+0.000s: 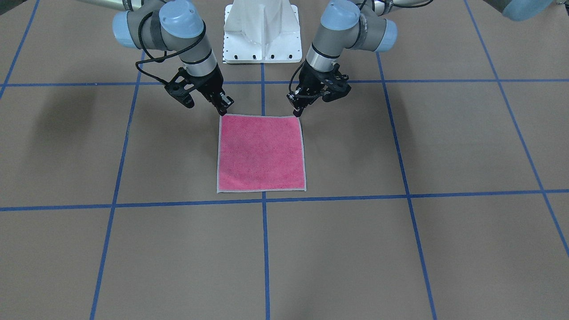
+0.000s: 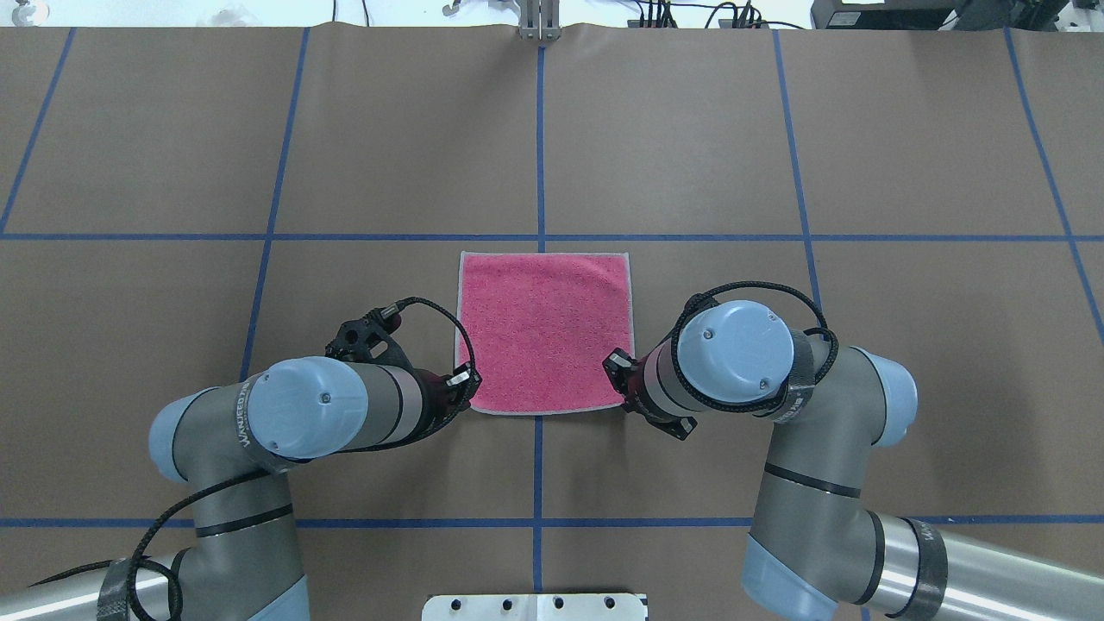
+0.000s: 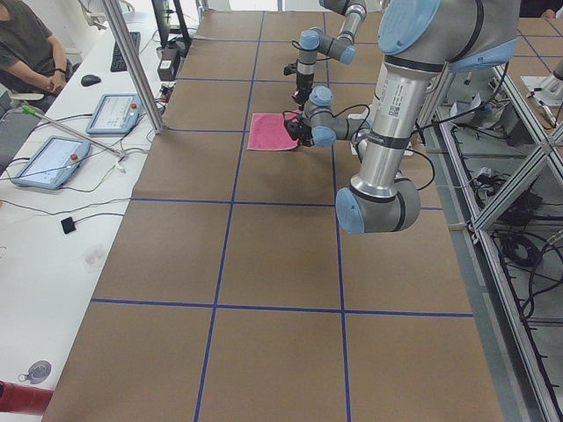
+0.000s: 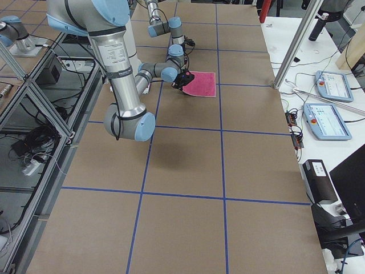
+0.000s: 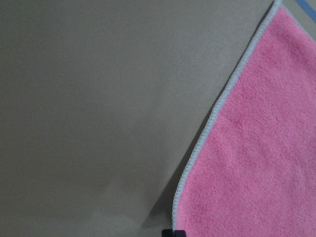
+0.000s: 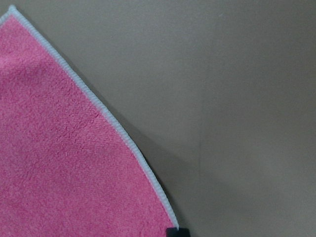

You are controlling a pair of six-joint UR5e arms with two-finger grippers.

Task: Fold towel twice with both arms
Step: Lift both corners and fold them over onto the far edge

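Note:
The towel (image 1: 261,153) lies flat with its pink face up and a light grey border, near the middle of the table (image 2: 543,332). My left gripper (image 1: 297,111) is shut on the towel's corner nearest the robot on my left side (image 2: 466,392). My right gripper (image 1: 222,110) is shut on the other near corner (image 2: 617,379). In the left wrist view the towel's edge (image 5: 197,153) runs down to a fingertip (image 5: 173,232), with a shadow beneath it. The right wrist view shows the same: the edge (image 6: 123,138) meets a fingertip (image 6: 177,231). Both corners are lifted slightly.
The brown table (image 2: 776,345) carries a grid of blue tape lines (image 2: 540,155). The white pedestal base (image 1: 262,35) stands between the arms. Tablets (image 3: 48,163) and a seated person (image 3: 31,53) are beside the table's far long edge.

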